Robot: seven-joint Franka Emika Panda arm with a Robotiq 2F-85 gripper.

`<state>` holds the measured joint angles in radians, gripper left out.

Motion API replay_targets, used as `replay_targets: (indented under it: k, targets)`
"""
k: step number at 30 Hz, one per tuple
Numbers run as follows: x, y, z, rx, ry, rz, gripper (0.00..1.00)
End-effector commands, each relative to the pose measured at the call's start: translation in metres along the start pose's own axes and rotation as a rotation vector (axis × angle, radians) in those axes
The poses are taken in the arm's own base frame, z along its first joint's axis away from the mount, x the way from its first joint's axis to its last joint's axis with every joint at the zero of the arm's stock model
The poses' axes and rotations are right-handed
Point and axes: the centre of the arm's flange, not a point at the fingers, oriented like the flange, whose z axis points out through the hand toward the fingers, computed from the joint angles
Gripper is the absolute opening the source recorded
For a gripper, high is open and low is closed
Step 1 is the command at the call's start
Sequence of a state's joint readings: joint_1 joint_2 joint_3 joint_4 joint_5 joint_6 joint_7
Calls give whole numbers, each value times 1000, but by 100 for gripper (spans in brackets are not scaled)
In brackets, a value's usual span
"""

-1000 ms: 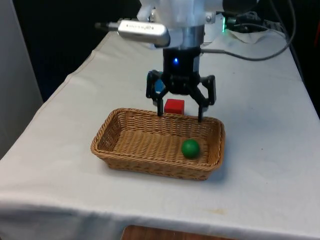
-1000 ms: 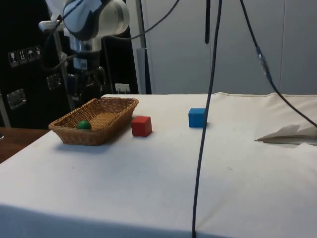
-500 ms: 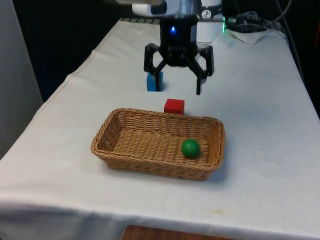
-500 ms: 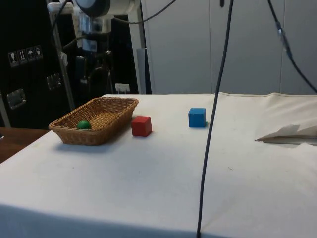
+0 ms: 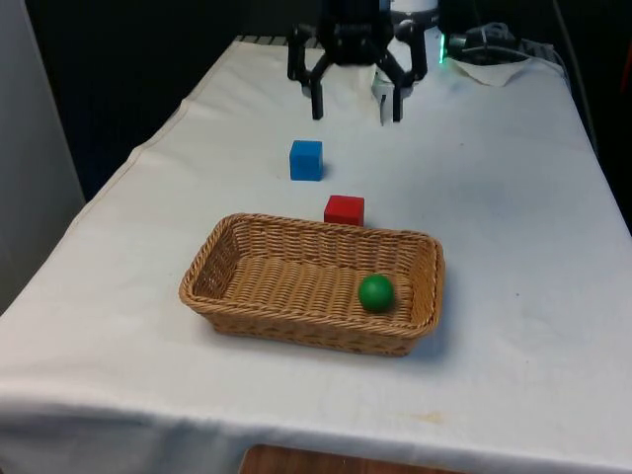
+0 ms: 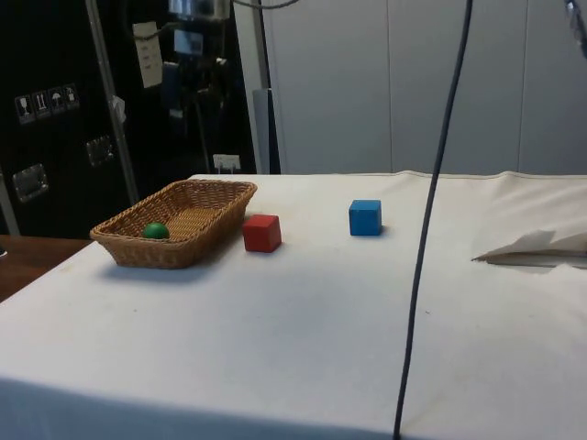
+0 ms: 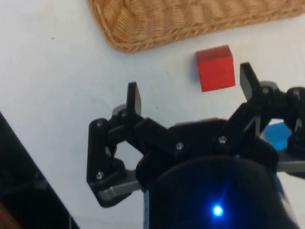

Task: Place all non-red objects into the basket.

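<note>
Fingers of my gripper (image 5: 356, 107) are spread wide with nothing between them, hanging high near the far side of the basket, short of the blue cube (image 5: 306, 160). From the front I see the basket (image 5: 247, 296) nearest the camera with the green ball (image 5: 375, 292) lying in its right part; the red cube (image 5: 344, 209) sits just behind the far rim, and the blue cube stands apart from it, further back and toward the front view's left. The side view adds the gaps along the bench: red cube (image 6: 262, 233) just beside the basket (image 6: 197, 240), blue cube (image 6: 365, 217) well apart from both. My wrist view looks straight down past my fingers (image 7: 135, 99) onto the red cube (image 7: 215, 68) near the basket's corner (image 7: 143, 28), with a sliver of blue (image 7: 276, 135) beside one finger.
</note>
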<state>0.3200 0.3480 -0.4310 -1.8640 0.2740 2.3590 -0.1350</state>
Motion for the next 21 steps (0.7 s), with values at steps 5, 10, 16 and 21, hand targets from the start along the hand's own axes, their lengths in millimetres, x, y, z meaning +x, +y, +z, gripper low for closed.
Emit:
replay_targets:
  k: [5, 10, 16, 21]
  targets:
    - [-17, 3, -19, 3, -1, -3, 100]
    - [-34, 6, -31, 8, -3, -13, 100]
    - [-49, 8, -40, -5, -8, -35, 100]
    - [-59, 10, -42, -17, -14, -52, 100]
